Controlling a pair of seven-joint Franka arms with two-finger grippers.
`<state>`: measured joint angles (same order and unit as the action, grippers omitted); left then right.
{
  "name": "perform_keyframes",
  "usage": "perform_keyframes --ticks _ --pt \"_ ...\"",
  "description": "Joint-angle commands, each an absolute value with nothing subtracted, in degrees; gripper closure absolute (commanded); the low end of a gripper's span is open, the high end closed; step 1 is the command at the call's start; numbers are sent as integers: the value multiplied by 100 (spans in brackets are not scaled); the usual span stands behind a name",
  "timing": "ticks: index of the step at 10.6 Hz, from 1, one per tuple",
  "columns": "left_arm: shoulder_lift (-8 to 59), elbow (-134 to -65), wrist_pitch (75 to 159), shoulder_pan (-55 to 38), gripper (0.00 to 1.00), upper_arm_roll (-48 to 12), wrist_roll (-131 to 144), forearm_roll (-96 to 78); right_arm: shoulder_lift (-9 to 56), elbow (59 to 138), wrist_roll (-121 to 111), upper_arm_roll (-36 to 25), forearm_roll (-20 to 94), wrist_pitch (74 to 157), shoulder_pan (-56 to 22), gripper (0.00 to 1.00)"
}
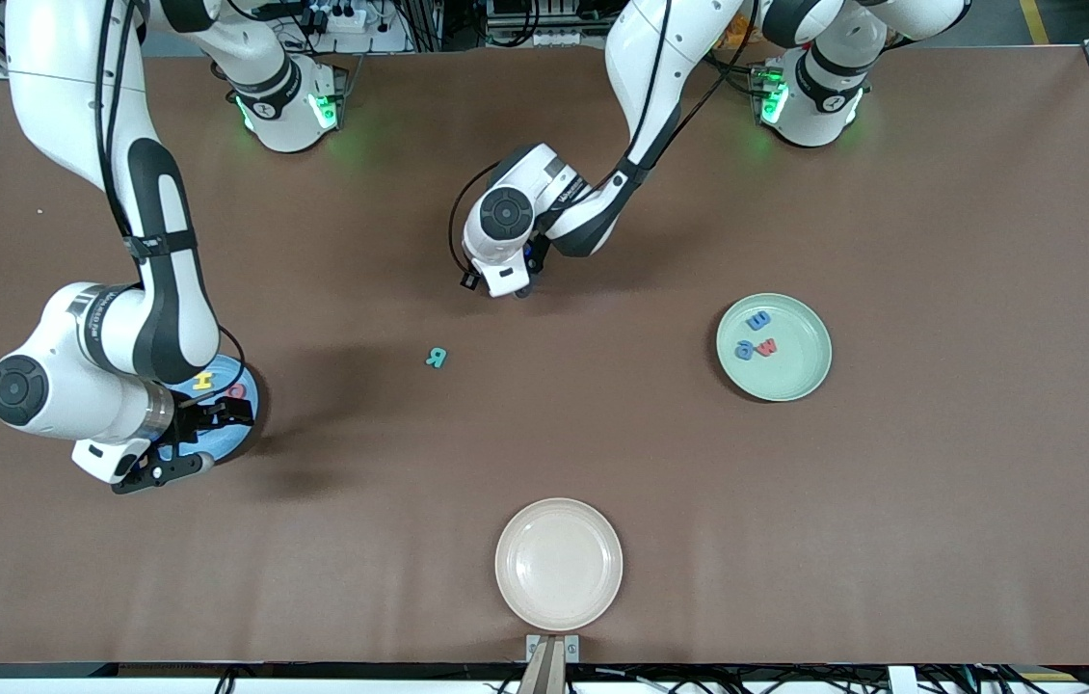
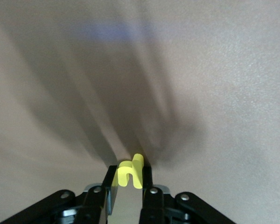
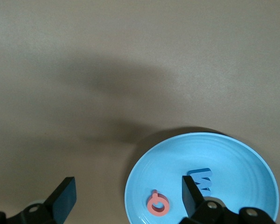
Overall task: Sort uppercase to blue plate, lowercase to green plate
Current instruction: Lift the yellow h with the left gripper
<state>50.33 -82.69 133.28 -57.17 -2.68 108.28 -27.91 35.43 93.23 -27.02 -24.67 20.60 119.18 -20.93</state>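
Observation:
My left gripper point(image 2: 129, 181) is shut on the yellow n point(image 2: 130, 171), low over the bare table mid-way between the plates point(image 1: 521, 286). The teal R point(image 1: 437, 358) lies alone on the table. The green plate point(image 1: 792, 378) holds the blue m point(image 1: 759, 319), blue a point(image 1: 745, 349) and red w point(image 1: 768, 346). My right gripper point(image 1: 200, 440) hangs open over the blue plate point(image 1: 238, 432), with nothing between its fingers point(image 3: 127, 200). On that blue plate point(image 3: 233, 156) lie the yellow H point(image 1: 203, 380), red Q point(image 3: 158, 203) and blue M point(image 3: 200, 179), which one finger partly hides.
A cream plate point(image 1: 559, 564) sits near the table's front edge, in the middle. The right arm's forearm point(image 1: 159, 289) hangs over the table beside the blue plate.

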Motion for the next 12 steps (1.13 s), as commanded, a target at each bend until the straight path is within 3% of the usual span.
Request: perform_keyframes --ticks 1,9,12 --pt "5028 -8350 13263 -5739 83 -246 10670 -2927 3445 9343 -2628 -2452 1986 11900 -2101 0" --pt "4755 -8358 12736 -5564 87 -246 10021 -2936 3445 9299 -2619 -2461 1978 11874 -2136 0" --pt "4448 -8708 12595 -5362 87 -246 9328 -2892 3445 9273 -2602 -2443 1986 11874 -2153 0"
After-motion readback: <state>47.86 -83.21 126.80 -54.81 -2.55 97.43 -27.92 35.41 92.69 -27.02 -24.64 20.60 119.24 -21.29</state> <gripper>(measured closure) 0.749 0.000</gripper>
